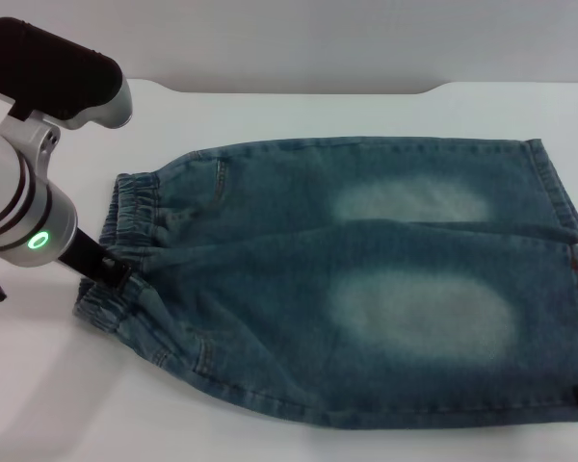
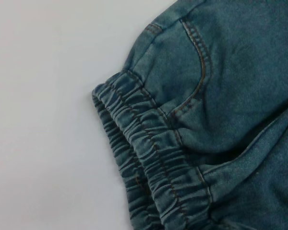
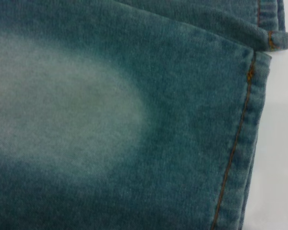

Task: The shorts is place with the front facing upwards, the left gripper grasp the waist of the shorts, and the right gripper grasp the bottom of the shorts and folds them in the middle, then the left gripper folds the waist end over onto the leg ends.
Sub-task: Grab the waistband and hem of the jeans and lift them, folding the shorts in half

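Denim shorts [image 1: 366, 279] are seen spread flat on the white table [image 1: 299, 115], front up, with the waist [image 1: 125, 255] towards the robot's left and the leg hems [image 1: 564, 231] towards its right. The left gripper [image 1: 104, 265] is set at the middle of the waist, its black tip touching the gathered band; whether its jaws are apart or closed on the fabric cannot be told, since the fingers are not made out in either the head or the left wrist view. The right gripper is just seen at the right edge of the head view; from its wrist view it is judged to hang over the near leg close to the hem [image 3: 240, 143], and how far its jaws are open cannot be seen. Risk is judged to lie in the grasp at the waist: only the top layer of the elastic band might be caught, so the layers would part or slip free when lifted. A hem taken by one layer alone would likewise let the fold go askew.
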